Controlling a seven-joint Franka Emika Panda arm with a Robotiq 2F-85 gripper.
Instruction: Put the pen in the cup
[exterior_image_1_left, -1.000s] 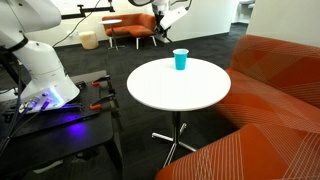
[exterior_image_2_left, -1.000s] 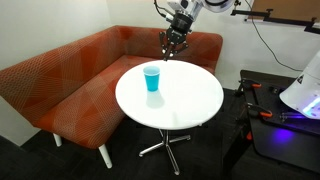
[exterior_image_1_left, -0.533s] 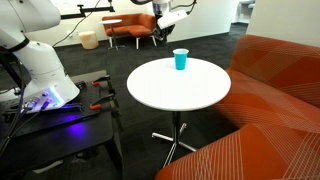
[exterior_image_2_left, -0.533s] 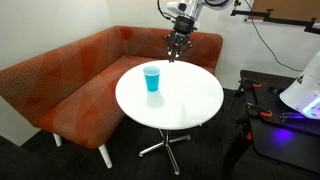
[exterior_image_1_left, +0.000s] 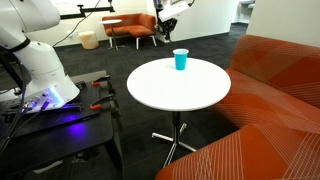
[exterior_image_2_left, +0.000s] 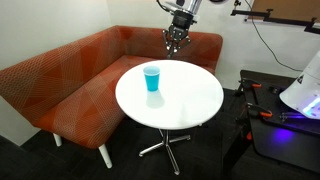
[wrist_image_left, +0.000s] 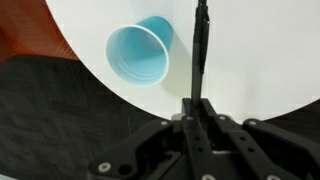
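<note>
The gripper, clamped on the pen, has moved level over the far edge of the table; the cup stands left and nearer; carrying across likely comes next.

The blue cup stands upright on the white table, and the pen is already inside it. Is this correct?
No. The pen is not in the cup: the wrist view shows it held in the gripper, beside the empty cup. The rest is right.

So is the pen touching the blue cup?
Apart. In the wrist view, white table shows between the pen and the cup; the hand holds the pen.
</note>
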